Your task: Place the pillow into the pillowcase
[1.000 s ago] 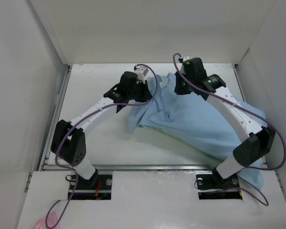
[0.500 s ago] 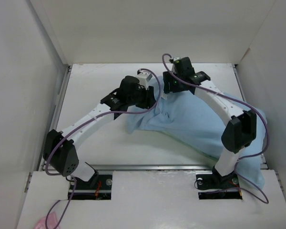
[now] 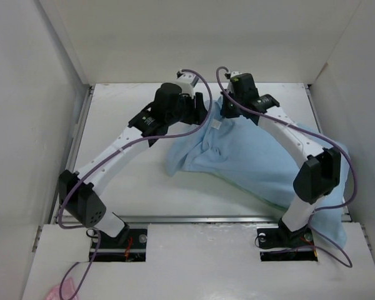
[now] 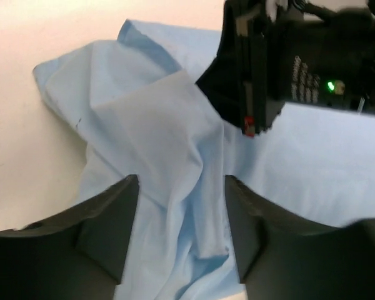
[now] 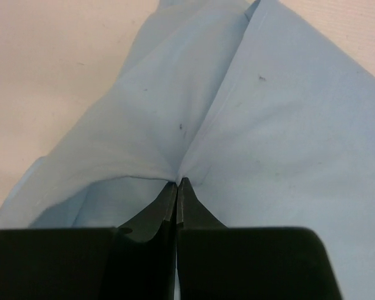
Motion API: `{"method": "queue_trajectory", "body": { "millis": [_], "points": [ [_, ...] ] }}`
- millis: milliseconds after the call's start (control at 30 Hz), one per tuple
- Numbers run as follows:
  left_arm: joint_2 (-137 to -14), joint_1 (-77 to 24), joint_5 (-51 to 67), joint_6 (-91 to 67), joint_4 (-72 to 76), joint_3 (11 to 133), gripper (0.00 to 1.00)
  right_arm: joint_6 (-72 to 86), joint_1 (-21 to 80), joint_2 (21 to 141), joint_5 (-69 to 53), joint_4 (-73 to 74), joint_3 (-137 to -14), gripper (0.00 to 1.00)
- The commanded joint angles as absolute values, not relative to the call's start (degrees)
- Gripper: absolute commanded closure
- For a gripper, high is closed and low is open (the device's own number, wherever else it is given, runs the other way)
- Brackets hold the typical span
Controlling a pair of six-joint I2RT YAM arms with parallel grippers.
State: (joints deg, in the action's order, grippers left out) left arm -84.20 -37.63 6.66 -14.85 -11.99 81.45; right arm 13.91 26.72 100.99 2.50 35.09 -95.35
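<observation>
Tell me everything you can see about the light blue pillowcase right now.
The pillowcase is thin, wrinkled light blue cloth, lying in a long bulging heap across the table from the middle to the near right corner. Its far end is folded into creases. The right gripper has its jaws shut on a pinch of cloth there; the left gripper hangs open just over the folds beside it.

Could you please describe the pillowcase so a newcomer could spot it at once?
Start at the big white table. On its right half, under the right arm, lies a wrinkled light blue cloth: the pillowcase. Nothing else there is blue, and the right hand pinches its far end.
</observation>
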Motion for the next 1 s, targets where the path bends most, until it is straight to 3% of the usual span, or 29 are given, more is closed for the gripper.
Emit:
{"method": "queue_trajectory", "body": {
  "millis": [0,33,167,367,533,633,667,700,767,800,967],
  "points": [
    [-90.0,-37.5,9.3,-14.2,-9.2,85.4,0.51,14.1,27.0,95.2,-0.3,31.6,-94.0,1.0],
    [-91.6,-37.5,9.3,-14.2,-9.2,87.4,0.68,14.1,27.0,94.1,-0.3,31.6,-93.4,1.0],
    [-100.0,-37.5,15.8,-14.2,-9.2,91.5,1.0,12.9,27.0,87.6,-2.5,31.6,-91.8,1.0],
    [-108.5,-39.3,25.9,-15.2,-5.8,91.4,1.0,10.1,27.0,83.9,-11.2,32.2,-93.2,1.0],
    [-110.1,-40.6,32.3,-15.2,-1.0,89.1,1.0,8.5,25.8,88.5,-27.6,30.5,-96.1,1.0],
    [-109.4,-40.6,33.6,-16.4,-0.4,86.4,1.0,9.2,25.0,91.8,-28.7,29.8,-97.5,1.0],
    [-106.7,-40.6,33.6,-16.4,-1.0,85.2,0.98,9.2,24.5,92.6,-27.1,29.8,-98.0,1.0],
    [-104.6,-40.6,33.6,-16.4,-1.0,83.5,0.88,9.2,23.9,94.2,-27.1,29.8,-98.0,1.0],
    [-96.8,-39.1,31.0,-17.6,-0.2,78.2,0.25,9.2,23.4,95.4,-27.8,29.8,-98.0,1.0],
    [-94.2,-38.4,29.3,-17.6,-0.2,76.8,0.0,9.8,23.4,95.4,-28.3,29.2,-98.0,1.0],
    [-83.0,-33.8,12.3,-19.6,-6.6,75.9,0.0,9.8,23.4,94.3,-28.3,26.8,-94.9,1.0]
  ]
}}
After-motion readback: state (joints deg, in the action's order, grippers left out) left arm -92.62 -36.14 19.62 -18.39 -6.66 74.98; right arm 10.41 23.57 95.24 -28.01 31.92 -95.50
